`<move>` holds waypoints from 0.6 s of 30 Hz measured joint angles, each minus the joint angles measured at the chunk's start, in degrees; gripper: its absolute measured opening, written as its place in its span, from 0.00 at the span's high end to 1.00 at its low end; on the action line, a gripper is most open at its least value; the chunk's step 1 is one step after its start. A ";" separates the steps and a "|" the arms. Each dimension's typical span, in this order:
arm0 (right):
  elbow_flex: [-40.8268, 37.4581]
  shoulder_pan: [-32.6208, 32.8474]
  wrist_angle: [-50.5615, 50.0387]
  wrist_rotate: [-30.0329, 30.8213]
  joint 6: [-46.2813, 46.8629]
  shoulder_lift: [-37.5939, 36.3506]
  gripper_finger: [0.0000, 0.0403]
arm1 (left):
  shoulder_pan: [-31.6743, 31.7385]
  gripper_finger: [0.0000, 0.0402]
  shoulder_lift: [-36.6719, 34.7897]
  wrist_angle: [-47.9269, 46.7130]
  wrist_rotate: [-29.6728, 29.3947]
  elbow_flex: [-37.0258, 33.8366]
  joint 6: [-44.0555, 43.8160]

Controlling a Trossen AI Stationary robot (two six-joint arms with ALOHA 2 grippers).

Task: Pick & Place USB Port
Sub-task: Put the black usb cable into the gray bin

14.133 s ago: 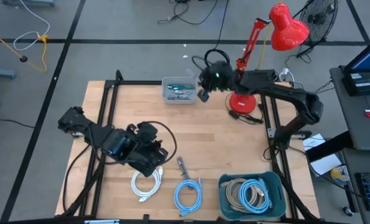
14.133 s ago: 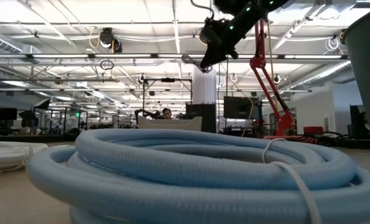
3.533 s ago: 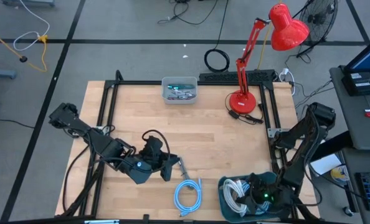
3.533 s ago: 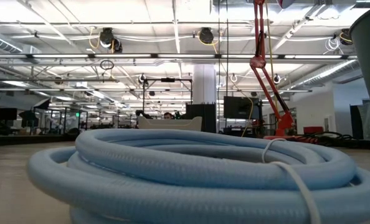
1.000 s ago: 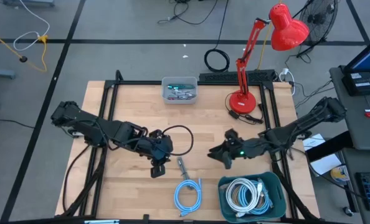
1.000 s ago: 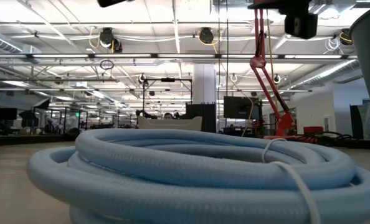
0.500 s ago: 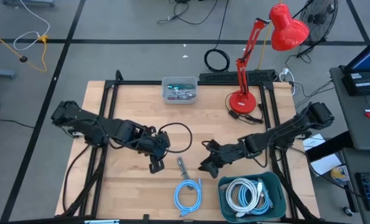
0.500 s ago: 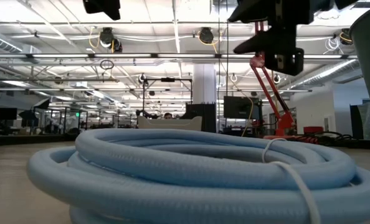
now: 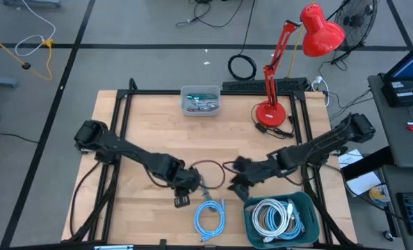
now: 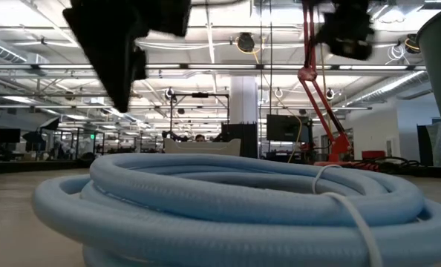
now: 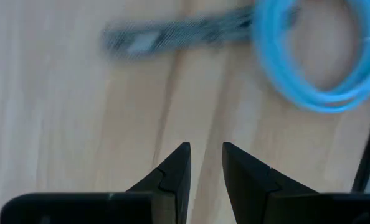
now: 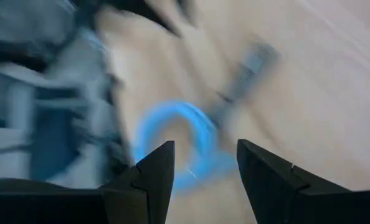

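Note:
The USB port, a slim grey bar (image 9: 204,187), lies flat on the wooden table, just beyond a coiled blue cable (image 9: 210,217). My left gripper (image 9: 181,201) hangs close to the bar's left side. In the left wrist view its fingers (image 11: 203,152) stand a little apart over bare wood, with the bar (image 11: 172,34) and the coil (image 11: 316,56) ahead. My right gripper (image 9: 233,186) hovers right of the bar, open (image 12: 200,149) and empty, looking at the coil (image 12: 172,143) and the bar (image 12: 247,71).
A green bin (image 9: 305,201) holding coiled cables stands at the near right, close under my right arm. A clear box (image 9: 201,101) with small parts sits at the far edge, and a red desk lamp (image 9: 270,111) at the far right. The blue coil (image 10: 228,200) fills the low view.
My left gripper has moved toward the table's near edge and a little right, ending beside the grey bar and the blue coil. My right gripper has swung nearer, toward the bar. The bar and the coil have stayed in place.

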 joint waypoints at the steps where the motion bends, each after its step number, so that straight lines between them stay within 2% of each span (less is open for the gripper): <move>1: 0.02 0.47 -5.33 1.09 1.27 -1.20 0.58 | -0.53 0.77 0.23 2.17 -0.35 0.06 3.96; 4: 0.00 1.83 -19.51 5.67 5.14 -4.86 0.58 | -1.93 0.77 1.09 7.28 -3.93 0.15 15.02; 8: 0.00 3.96 -30.31 11.28 11.92 -10.01 0.58 | -1.92 0.77 3.00 12.47 -6.90 0.15 28.72; 13: 0.00 7.50 -36.21 20.99 18.88 -14.83 0.58 | 0.87 0.77 6.62 11.69 -6.93 2.36 35.54; 18: 0.00 9.74 -38.63 27.51 23.22 -16.82 0.58 | 3.23 0.77 10.75 6.22 -7.05 9.89 45.54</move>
